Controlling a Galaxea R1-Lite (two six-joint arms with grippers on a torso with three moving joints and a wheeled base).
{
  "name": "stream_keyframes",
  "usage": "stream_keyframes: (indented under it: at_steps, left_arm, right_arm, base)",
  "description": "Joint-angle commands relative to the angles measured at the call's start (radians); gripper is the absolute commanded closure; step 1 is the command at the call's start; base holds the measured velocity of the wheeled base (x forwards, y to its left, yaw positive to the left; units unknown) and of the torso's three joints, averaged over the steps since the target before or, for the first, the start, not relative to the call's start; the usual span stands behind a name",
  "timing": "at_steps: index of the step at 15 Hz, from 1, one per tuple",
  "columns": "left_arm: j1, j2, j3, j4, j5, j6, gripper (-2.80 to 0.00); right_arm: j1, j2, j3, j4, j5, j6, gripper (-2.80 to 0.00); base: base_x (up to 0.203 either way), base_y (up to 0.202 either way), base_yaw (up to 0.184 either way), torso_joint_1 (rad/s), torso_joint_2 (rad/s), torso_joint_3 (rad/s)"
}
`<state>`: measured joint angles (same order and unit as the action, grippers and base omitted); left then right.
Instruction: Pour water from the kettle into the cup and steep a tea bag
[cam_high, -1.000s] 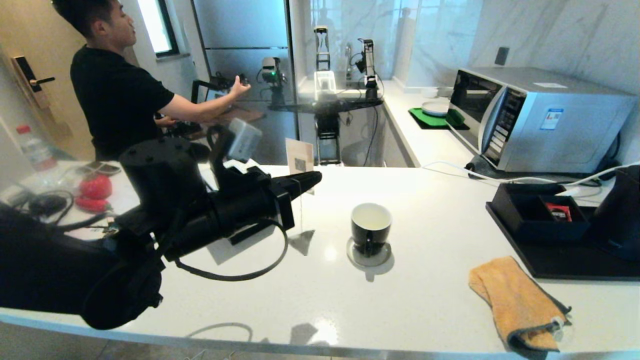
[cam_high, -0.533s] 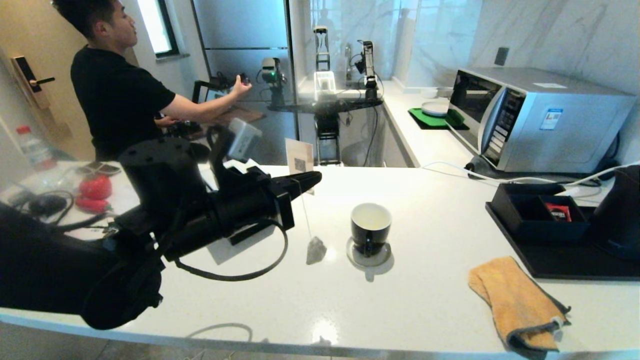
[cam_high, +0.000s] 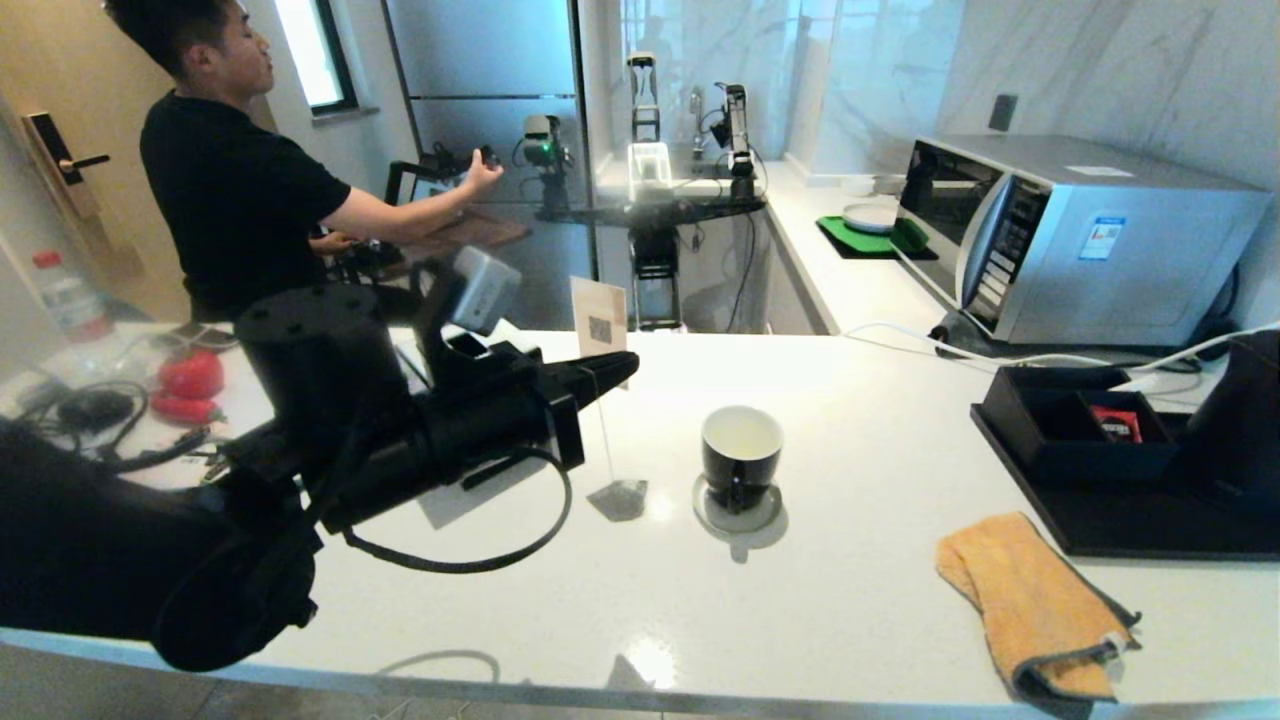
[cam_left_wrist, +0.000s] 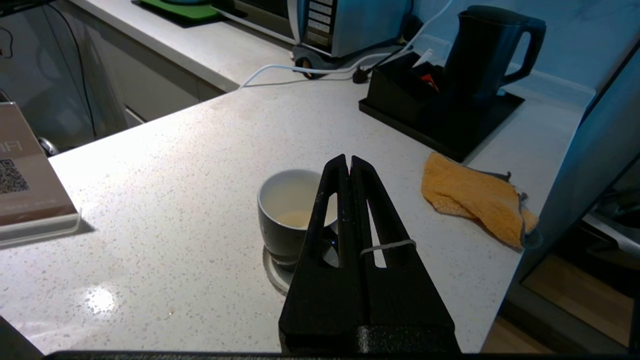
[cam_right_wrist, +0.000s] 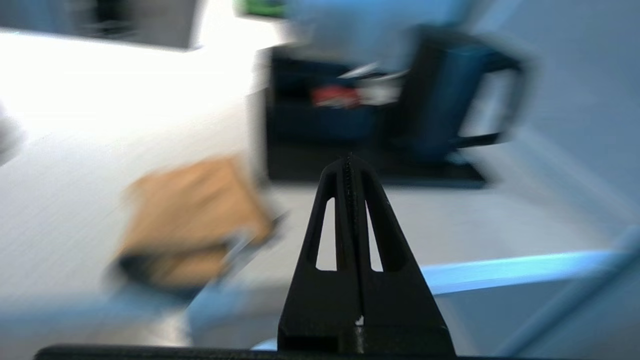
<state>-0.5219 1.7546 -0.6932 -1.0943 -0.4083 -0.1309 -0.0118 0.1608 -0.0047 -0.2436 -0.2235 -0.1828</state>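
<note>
A: Left end effector is out over the counter, jaws clamped on a thin string, and the tea bag dangles below it, low beside the cup but not in it.

B: And the cup sits on its grey coaster, pale liquid showing in the bottom from the left wrist view.

A: Here's the danger: that bag hangs free on a long string. Any quick sideways move and it swings, clips the rim, or drops outside the cup.

B: Right end effector?

A: Pinched shut on nothing, off the counter's edge, pointed toward the kettle. The kettle stands on its black tray at the far right, well apart from the cup.

B: The orange cloth lies between them, so a low carry could snag it.

A: The counter is white, speckled and glossy. Microwave behind, and a person in black at the back left, reaching away.
</note>
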Motion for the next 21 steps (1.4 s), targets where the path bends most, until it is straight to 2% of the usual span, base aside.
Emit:
stream_keyframes:
  at_steps: [1,2,3,8,14,21]
  left_arm:
    - [0.000,-0.014,0.009,-0.006,-0.004,-0.001,0.00]
    - [0.000,-0.015,0.008,-0.006,-0.004,-0.001,0.00]
    - [0.000,-0.015,0.002,-0.006,-0.004,-0.001,0.00]
    - [-0.001,-0.025,-0.009,-0.006,-0.008,-0.001,0.00]
    - [-0.010,-0.011,-0.054,-0.003,-0.010,-0.001,0.00]
    - [-0.023,0.112,-0.284,0.055,-0.012,-0.002,0.00]
  right_arm:
    - [0.011,-0.161,0.003,0.171,0.178,0.028,0.00]
    - [0.013,-0.160,0.004,0.227,0.222,0.053,0.00]
    - [0.013,-0.160,-0.002,0.278,0.230,0.071,0.00]
    - [0.013,-0.160,0.002,0.252,0.225,0.163,0.00]
    - [0.013,-0.160,0.005,0.250,0.225,0.164,0.00]
    - [0.013,-0.159,0.005,0.250,0.225,0.165,0.00]
  base:
    - [0.000,0.000,0.000,0.000,0.00,0.000]
    - [0.000,0.000,0.000,0.000,0.00,0.000]
    - [0.000,0.000,0.000,0.000,0.00,0.000]
    - [0.000,0.000,0.000,0.000,0.00,0.000]
    - [0.000,0.000,0.000,0.000,0.00,0.000]
    - [0.000,0.000,0.000,0.000,0.00,0.000]
